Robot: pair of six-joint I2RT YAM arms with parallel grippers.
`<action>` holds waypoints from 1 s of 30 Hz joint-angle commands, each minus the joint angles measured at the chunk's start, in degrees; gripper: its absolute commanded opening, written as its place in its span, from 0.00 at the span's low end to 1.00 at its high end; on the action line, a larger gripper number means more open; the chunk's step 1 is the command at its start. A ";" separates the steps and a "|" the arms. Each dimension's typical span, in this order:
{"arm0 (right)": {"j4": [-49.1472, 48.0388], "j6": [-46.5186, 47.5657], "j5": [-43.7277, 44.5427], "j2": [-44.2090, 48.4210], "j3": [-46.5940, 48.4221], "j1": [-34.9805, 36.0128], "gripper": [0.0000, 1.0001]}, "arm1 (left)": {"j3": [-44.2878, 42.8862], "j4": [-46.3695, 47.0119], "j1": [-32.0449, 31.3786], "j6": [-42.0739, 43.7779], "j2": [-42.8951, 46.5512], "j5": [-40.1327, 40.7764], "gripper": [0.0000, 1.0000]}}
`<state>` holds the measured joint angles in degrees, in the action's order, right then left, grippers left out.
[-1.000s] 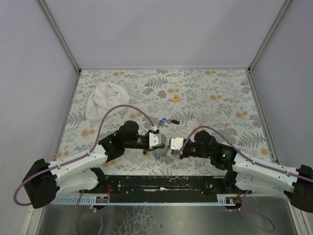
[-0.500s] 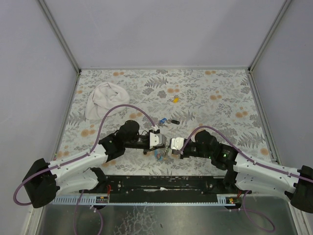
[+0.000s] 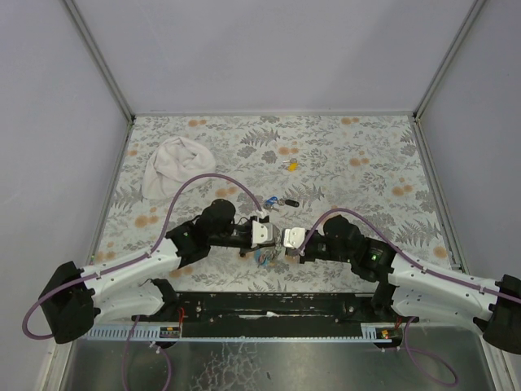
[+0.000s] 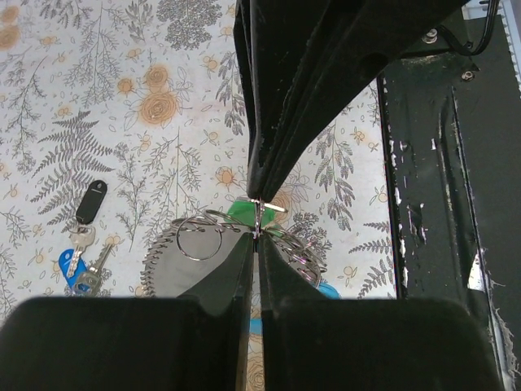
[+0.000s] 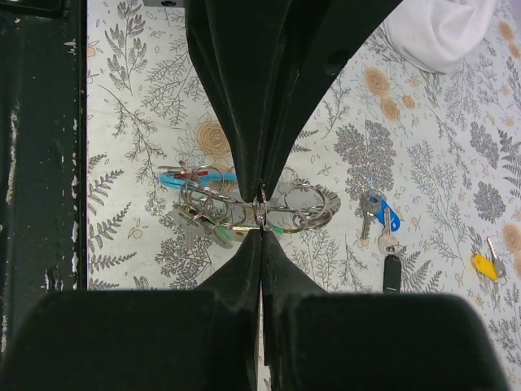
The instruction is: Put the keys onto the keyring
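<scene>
The keyring (image 5: 208, 204), a tangle of metal rings with a grey-silver coil, is held up in the air above the near middle of the table, close to the dark rail (image 4: 431, 179) along the table's near edge and directly between the two grippers. A light-blue curved piece (image 5: 174, 178) with a small red bit (image 5: 184, 173) sticks out of the tangle on the side toward the rail. The left gripper (image 4: 256, 220) has its fingers pressed together on a thin metal ring of the keyring, with no gap showing between them. The right gripper (image 5: 261, 213) is likewise closed, pinching a ring at the middle of the cluster. From above, the two grippers meet almost tip to tip over the keyring. A green key (image 4: 238, 213) shows its plastic head just beside the left gripper's pinch point, touching the rings; whether it is threaded onto a ring cannot be made out. A blue key (image 5: 384, 215) and a black key (image 5: 391, 274) lie flat close together on the table, a little farther from the arms than the keyring and apart from it. A yellow key (image 3: 291, 165) lies alone, farther back again toward the middle of the table. A crumpled white cloth (image 3: 175, 163) sits well apart at the far left. The table (image 3: 366, 163) is covered in a grey leaf print with orange flowers.
</scene>
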<state>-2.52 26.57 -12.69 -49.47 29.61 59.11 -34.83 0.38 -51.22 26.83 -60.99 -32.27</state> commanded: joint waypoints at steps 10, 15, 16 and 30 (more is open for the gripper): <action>-0.30 1.72 -0.25 -2.17 5.59 0.48 0.00 | -2.19 3.16 -0.77 -4.75 0.34 4.37 0.00; 0.04 1.81 1.71 -0.57 4.56 0.48 0.00 | -2.06 4.26 -0.54 -8.98 -0.05 7.28 0.00; -0.01 1.69 2.38 -0.01 4.36 0.48 0.00 | -1.94 4.43 -0.40 -9.45 -0.18 7.31 0.00; 0.28 1.03 4.74 -1.68 3.45 0.48 0.00 | 3.93 16.30 1.32 -24.02 5.60 8.69 0.00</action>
<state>-0.40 27.83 -9.63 -51.11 31.90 59.13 -32.95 6.02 -50.57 9.26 -58.35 -24.36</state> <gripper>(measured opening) 0.010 0.008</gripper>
